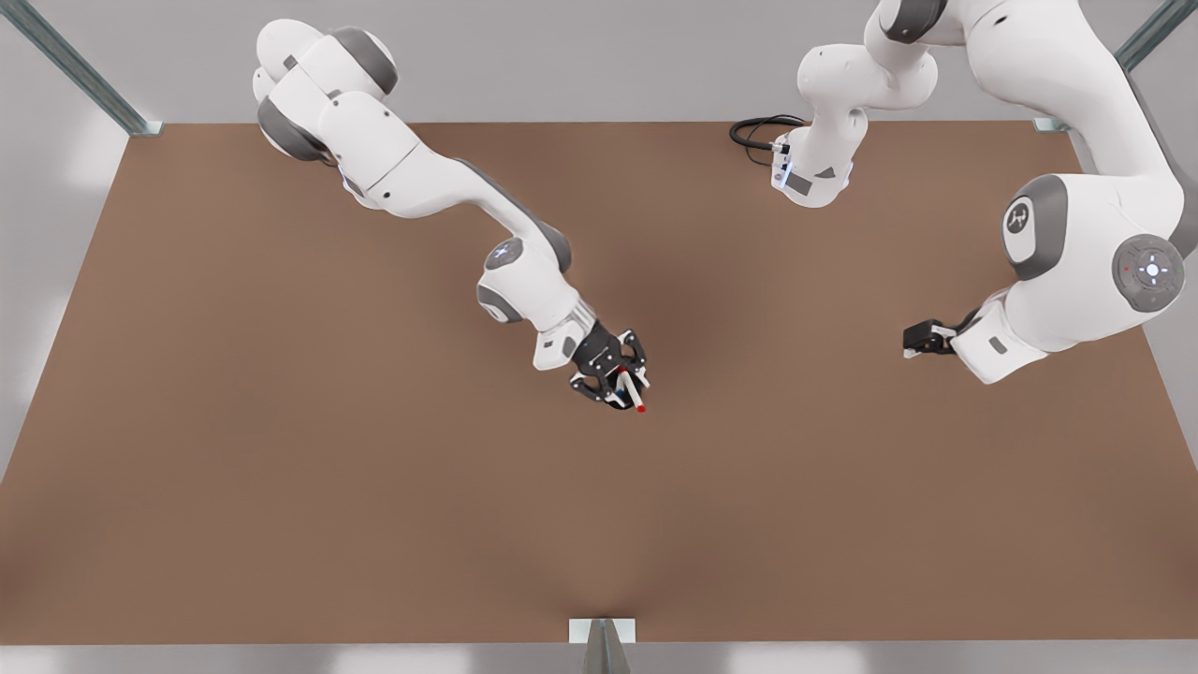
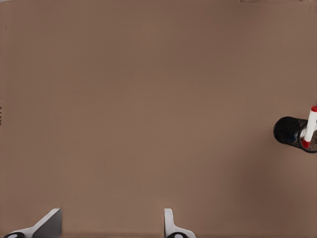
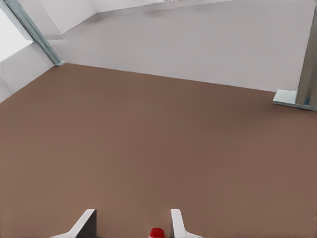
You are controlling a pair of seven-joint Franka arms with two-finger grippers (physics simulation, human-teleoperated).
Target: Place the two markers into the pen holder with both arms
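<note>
The black pen holder [image 2: 287,130] stands mid-table, seen from afar in the left wrist view. The red-capped marker [image 2: 310,126] leans inside it with its red end up. In the front view my right gripper [image 1: 622,379] hangs right over the holder, and the red marker [image 1: 636,398] pokes out below it. A speck of dark blue shows beside it; I cannot tell more. The right gripper [image 3: 132,213] is open, with the marker's red tip [image 3: 157,232] next to one finger. My left gripper [image 1: 908,339] waits at the front view's right, and the left gripper [image 2: 111,213] is open with nothing in it.
The brown table [image 1: 281,468] is bare around the holder. A black cable [image 1: 763,131] lies at its back edge near an arm base. Metal frame posts [image 1: 80,70] stand at the corners, and a bracket [image 1: 602,632] sits at the front edge.
</note>
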